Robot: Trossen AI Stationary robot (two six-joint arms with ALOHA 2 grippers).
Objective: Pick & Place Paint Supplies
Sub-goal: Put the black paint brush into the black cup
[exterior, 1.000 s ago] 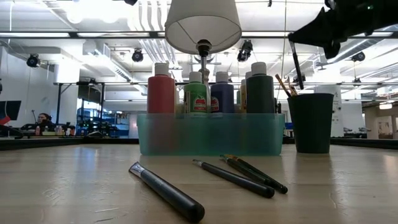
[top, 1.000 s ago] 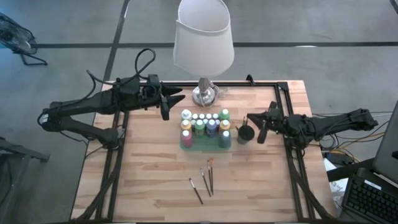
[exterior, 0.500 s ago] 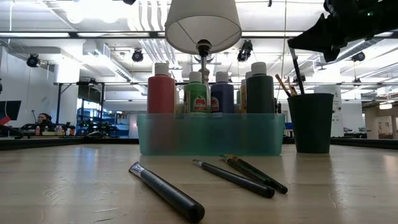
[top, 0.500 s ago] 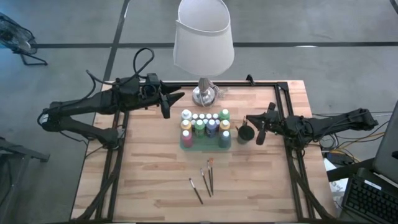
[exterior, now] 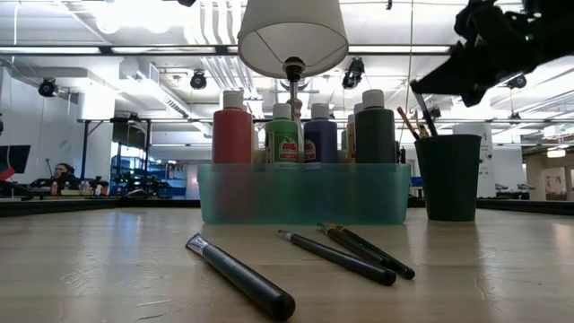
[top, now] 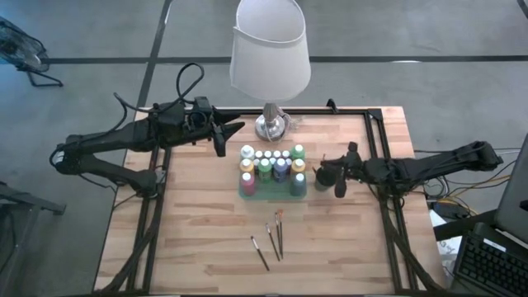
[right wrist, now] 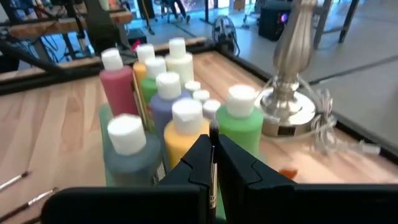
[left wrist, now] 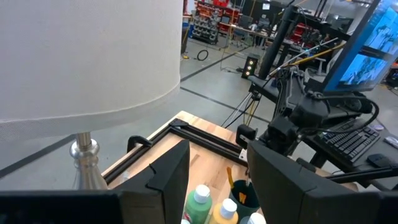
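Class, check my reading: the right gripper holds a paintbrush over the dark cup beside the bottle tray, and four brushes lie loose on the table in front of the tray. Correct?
Not quite: three loose paintbrushes lie on the table, not four, as the high view shows. The rest stands: the right gripper is shut on a paintbrush over the dark cup beside the bottle tray.

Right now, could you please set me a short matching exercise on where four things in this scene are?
Things:
1. lamp
2. paint bottles
3. loose brushes
4. right gripper

Places or states:
A. standing in the teal tray
B. lying flat on the bare wood of the table
C. shut on a thin brush over the dark cup
D. at the table's far edge, behind the tray

Pairs: 1-D, 2-A, 3-B, 4-C
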